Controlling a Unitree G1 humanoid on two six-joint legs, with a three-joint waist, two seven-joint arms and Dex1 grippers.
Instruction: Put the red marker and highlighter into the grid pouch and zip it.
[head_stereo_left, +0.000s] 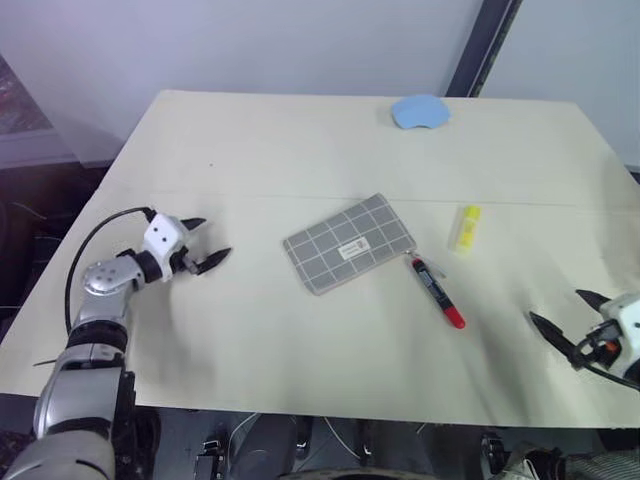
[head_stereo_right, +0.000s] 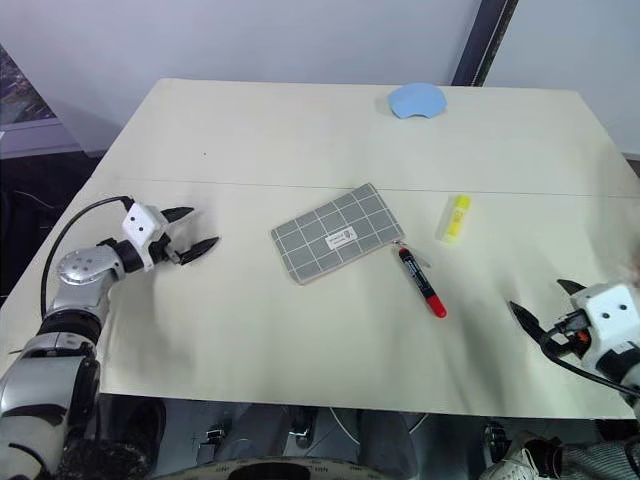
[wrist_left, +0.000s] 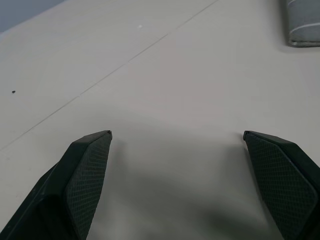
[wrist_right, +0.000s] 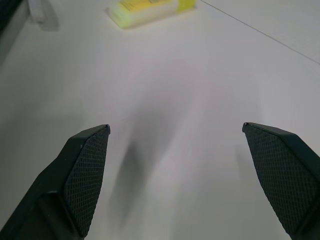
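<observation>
In the left eye view, a cream table (head_stereo_left: 300, 330) takes most of the frame. The pouch (head_stereo_left: 349, 243) lies flat near the centre, turned at an angle, with its white label facing up. Just to the lower right of it lies the marker (head_stereo_left: 436, 291), its red cap pointing to the lower right; its black end is very near the corner of the pouch. The highlighter (head_stereo_left: 465, 228) lies to the right of the pouch, a little above the marker and apart from both. A blue object (head_stereo_left: 420, 111) sits near the top edge of the table. The left gripper (head_stereo_left: 206, 243) is at the left of the frame, above the table, with its two fingers spread and nothing between them. The right gripper (head_stereo_left: 565, 317) is at the lower right edge, also spread wide and empty.

The right eye view shows the same layout, and none of the three things is touched by a gripper.

In the left wrist view, the two black fingers (wrist_left: 85, 175) stand wide apart over bare table, and a corner of the pouch (wrist_left: 302, 22) is at the upper right.

In the right wrist view, the fingers (wrist_right: 82, 175) are wide apart too, and the highlighter (wrist_right: 150, 11) lies at the top of the frame.
</observation>
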